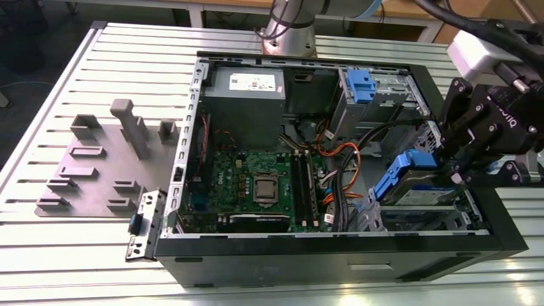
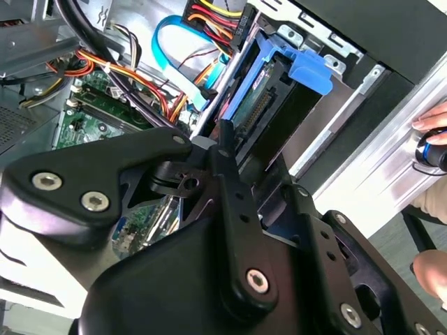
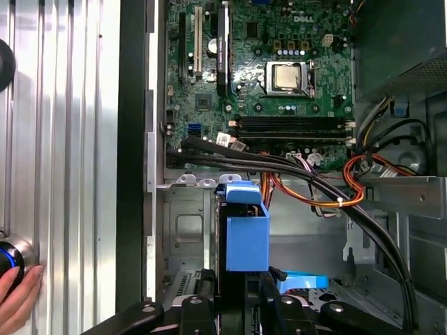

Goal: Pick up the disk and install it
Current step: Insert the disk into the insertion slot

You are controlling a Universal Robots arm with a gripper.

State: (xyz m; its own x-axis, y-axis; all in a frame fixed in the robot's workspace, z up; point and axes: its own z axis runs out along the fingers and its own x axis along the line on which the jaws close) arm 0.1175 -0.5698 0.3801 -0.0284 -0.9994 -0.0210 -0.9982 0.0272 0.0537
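One disk (image 1: 411, 185) clamped in my gripper (image 1: 465, 167), sitting half into drive bay (image 1: 442, 220) at case (image 1: 340, 255) front corner. Install step underway imo. Next needs straight push along rails, no tilt, watch cables (image 3: 293, 167).

A big black computer case (image 1: 340, 255) is lying open on a table of silver metal slats (image 1: 68, 255). Inside it, a green board (image 1: 255, 185) is sitting with a shiny square chip (image 3: 288, 77) in the middle. A grey box with a white sticker (image 1: 246, 86) is sitting near the board. Orange and black wires (image 3: 328, 188) are curling past the board. A flat grey plate with little blocks (image 1: 93, 172) is lying beside the case on the exterior view's left.
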